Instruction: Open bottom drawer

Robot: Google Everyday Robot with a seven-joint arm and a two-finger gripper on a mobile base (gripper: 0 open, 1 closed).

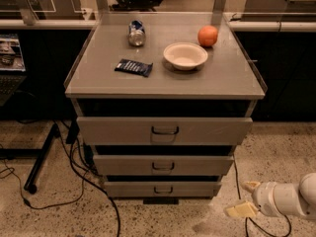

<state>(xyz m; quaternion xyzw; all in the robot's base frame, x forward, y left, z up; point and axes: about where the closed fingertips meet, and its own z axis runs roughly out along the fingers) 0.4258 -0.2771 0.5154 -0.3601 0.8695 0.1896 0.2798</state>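
The bottom drawer [163,189] is the narrowest, lowest grey front of three on the cabinet, with a small dark loop handle [162,190]. It sits pushed in, just slightly proud like the two above it. My gripper [244,199] is low at the right, over the floor, to the right of the bottom drawer and apart from it. Its two pale fingers [240,210] point left and stand spread, holding nothing.
On the cabinet top [98,75] lie a crushed can [136,33], a dark snack packet [133,67], a white bowl [185,55] and an orange [208,35]. Black cables [94,179] and a stand leg [40,157] lie on the floor at the left.
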